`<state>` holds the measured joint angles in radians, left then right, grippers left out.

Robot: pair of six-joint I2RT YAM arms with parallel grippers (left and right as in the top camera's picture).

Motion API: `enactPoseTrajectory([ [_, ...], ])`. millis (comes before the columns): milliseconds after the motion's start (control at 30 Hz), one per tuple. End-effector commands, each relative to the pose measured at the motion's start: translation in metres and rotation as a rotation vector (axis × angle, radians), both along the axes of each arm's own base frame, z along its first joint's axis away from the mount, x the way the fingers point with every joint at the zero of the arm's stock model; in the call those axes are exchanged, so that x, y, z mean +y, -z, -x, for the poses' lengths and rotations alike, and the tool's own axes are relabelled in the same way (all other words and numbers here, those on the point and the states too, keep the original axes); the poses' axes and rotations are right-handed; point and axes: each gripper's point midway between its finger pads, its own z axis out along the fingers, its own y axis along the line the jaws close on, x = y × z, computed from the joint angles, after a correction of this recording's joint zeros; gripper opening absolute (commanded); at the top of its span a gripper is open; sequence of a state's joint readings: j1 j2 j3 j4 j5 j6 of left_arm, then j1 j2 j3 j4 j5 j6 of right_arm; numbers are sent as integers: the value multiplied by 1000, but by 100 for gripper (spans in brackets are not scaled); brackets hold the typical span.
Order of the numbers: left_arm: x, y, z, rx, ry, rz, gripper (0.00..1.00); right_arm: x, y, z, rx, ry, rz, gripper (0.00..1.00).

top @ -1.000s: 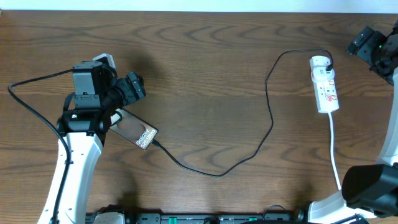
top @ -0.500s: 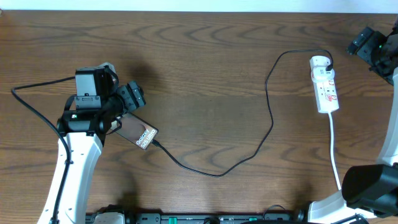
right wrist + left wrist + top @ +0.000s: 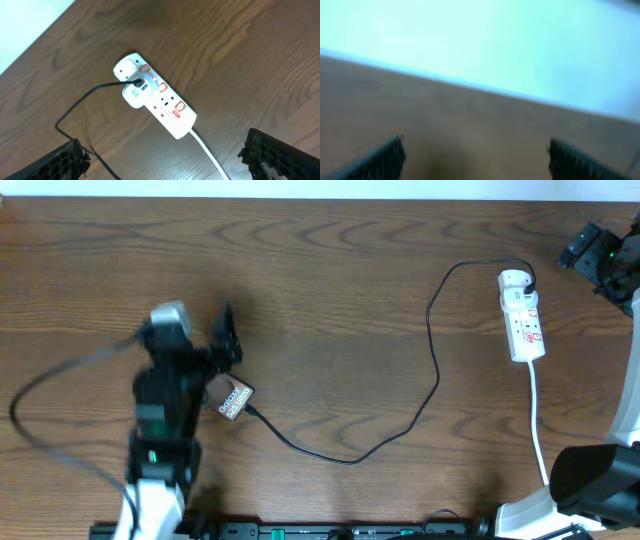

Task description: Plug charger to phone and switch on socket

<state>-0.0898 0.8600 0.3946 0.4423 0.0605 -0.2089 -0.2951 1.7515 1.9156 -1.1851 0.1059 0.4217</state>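
Note:
The phone (image 3: 233, 396) lies flat at the left of the table, with its left part hidden under my left arm. The charger cable (image 3: 350, 461) meets the phone's lower right end, loops across the table and rises to a black plug in the socket (image 3: 524, 316), a white power strip at the right. My left gripper (image 3: 226, 340) is open and empty high above the table, blurred by motion. The left wrist view shows only blurred table between its fingers (image 3: 477, 160). My right gripper (image 3: 598, 252) is open and empty at the far right. The right wrist view shows its fingers (image 3: 165, 160) wide apart, with the socket (image 3: 159, 98) and the charger cable (image 3: 95, 92) beyond them.
The socket's white cord (image 3: 538, 420) runs from the strip down toward the table's front edge. A black cable (image 3: 40, 380) from the left arm loops over the table at the far left. A pale wall lies beyond the table's far edge (image 3: 485, 45).
My left arm has swung and turned, its body now lower in the overhead view and blurred, and the gripper has shifted slightly right. The phone, cable, socket and right arm have not moved.

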Motion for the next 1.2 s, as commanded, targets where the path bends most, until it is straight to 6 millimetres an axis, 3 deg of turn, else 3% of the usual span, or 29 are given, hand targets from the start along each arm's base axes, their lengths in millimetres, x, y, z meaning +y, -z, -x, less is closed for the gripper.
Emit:
enactPoseTrajectory([
  [0, 10, 9, 30, -104, -41, -133, 88, -2, -1, 0, -2, 19, 3, 99],
  [233, 18, 24, 70, -232, -57, -161, 88, -2, -1, 0, -3, 19, 3, 99],
  [500, 24, 68, 85, -68, -22, -169, 88, -2, -1, 0, -3, 19, 3, 99],
  [600, 28, 95, 93, 39, -33, -150, 88, -2, -1, 0, -2, 19, 3, 99],
  [1167, 31, 93, 92, 34, -47, -144, 88, -2, -1, 0, -3, 19, 3, 99],
])
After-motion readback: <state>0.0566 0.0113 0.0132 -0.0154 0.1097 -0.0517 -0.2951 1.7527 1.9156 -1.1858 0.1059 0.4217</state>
